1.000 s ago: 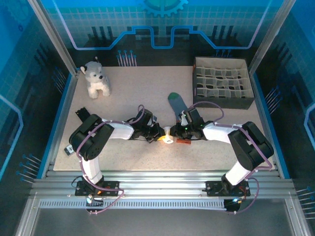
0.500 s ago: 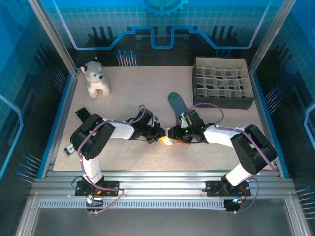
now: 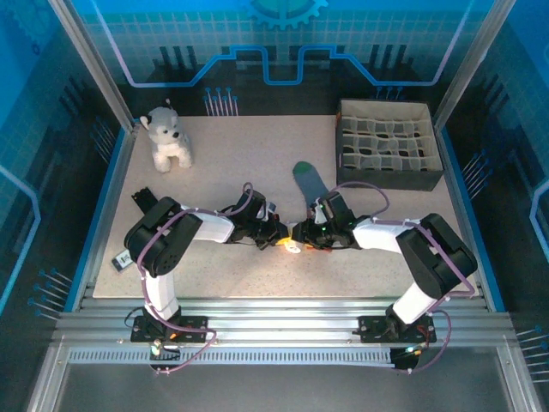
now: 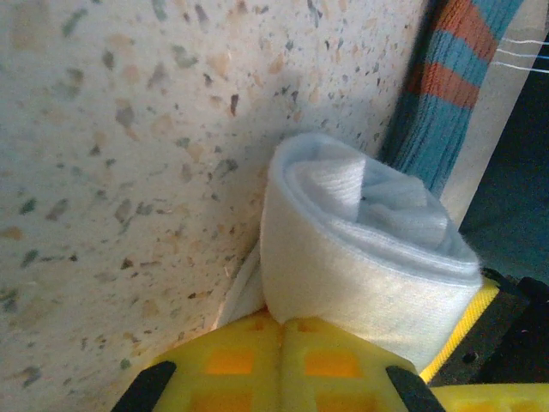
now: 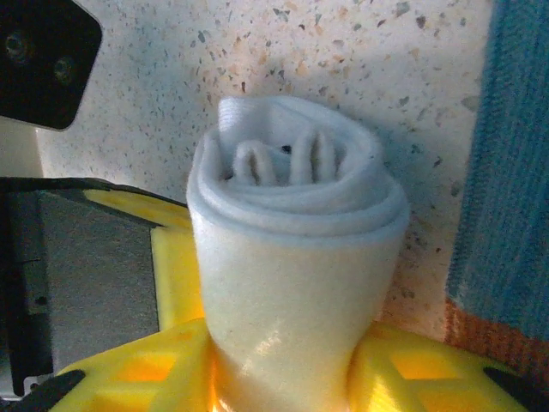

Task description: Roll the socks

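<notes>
Mid-counter (image 3: 214, 275) the two end effectors meet tip to tip at the white sock (image 5: 292, 257), which is wound into a tight roll. The right end effector (image 5: 283, 365) grips the roll between its yellow fingers. The left end effector (image 4: 281, 335) is closed, fingers together, with the roll lying against their tips. Just beside the roll the teal sock (image 3: 307, 182) lies flat, stretching away. Farther back sit a dog (image 3: 167, 139) at left and a divided box (image 3: 388, 146) at right — both apart from the arms.

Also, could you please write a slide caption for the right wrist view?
Right gripper clasping the rolled white sock, teal sock beside it on the speckled table.
</notes>
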Controlling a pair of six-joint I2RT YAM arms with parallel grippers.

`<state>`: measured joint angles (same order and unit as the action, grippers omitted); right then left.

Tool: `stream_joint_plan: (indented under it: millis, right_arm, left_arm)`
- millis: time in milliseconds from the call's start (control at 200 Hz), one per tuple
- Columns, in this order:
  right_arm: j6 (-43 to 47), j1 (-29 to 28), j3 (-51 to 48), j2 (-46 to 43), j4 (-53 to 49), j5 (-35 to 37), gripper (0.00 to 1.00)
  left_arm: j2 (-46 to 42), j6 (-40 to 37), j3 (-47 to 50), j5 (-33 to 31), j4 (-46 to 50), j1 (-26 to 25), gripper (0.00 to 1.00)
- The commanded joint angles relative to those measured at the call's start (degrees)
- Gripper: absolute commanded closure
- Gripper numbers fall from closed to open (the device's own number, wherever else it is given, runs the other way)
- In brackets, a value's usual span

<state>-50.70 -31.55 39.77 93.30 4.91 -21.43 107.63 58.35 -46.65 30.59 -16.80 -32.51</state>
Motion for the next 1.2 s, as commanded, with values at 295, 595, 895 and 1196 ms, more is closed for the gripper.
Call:
stream_joint_plan:
  millis: [295,595,895,1196]
  right_arm:
    - [8.7,-5.3,12.5,3.0,-24.9,8.6,1.0]
    - [16.1,-7.7,23.7,7.0,-40.8,16.8,1.0]
    - [18.5,-11.4,29.4,10.7,-47.1,22.1,0.98]
    - [17.0,-11.7,28.1,10.9,-44.4,20.0,0.77]
  left_arm:
    - [-1.5,-4.4,0.5,-2.8,14.7,-0.5,0.93]
    - [-6.7,-7.4,-0.6,-2.3,20.8,1.7,0.85]
    - [-12.6,-4.5,4.7,-1.4,15.5,4.5,0.82]
    - [-9.6,6.3,10.1,-0.2,-5.0,3.0,0.81]
